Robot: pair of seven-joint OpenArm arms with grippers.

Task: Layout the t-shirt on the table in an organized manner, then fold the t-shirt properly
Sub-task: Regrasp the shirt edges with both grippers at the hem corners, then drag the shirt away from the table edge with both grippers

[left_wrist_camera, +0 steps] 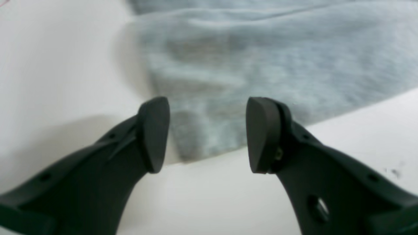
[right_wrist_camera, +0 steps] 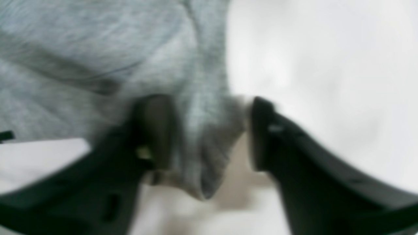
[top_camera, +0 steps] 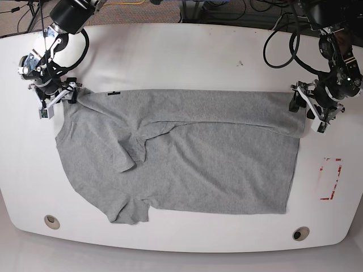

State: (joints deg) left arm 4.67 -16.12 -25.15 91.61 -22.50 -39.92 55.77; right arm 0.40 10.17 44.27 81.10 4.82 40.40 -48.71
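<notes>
Here the t-shirt lies spread across the middle of the white worktop, its long axis running from nine to three o'clock, with its far long edge folded over toward the centre and a sleeve jutting out at about seven o'clock. The left gripper sits at the shirt's three o'clock corner; in the left wrist view its jaws stand well apart, a tip of grey cloth lying between them with neither pad touching it. The right gripper is at the ten o'clock corner; the right wrist view is blurred, yet a bunched fold of the shirt sits between its fingers, the left one against the cloth, and whether the jaws are clamped on it I cannot tell. A red-outlined rectangle marks the worktop at four o'clock, just beside the shirt's edge, and two round grommets sit near the near edge.
</notes>
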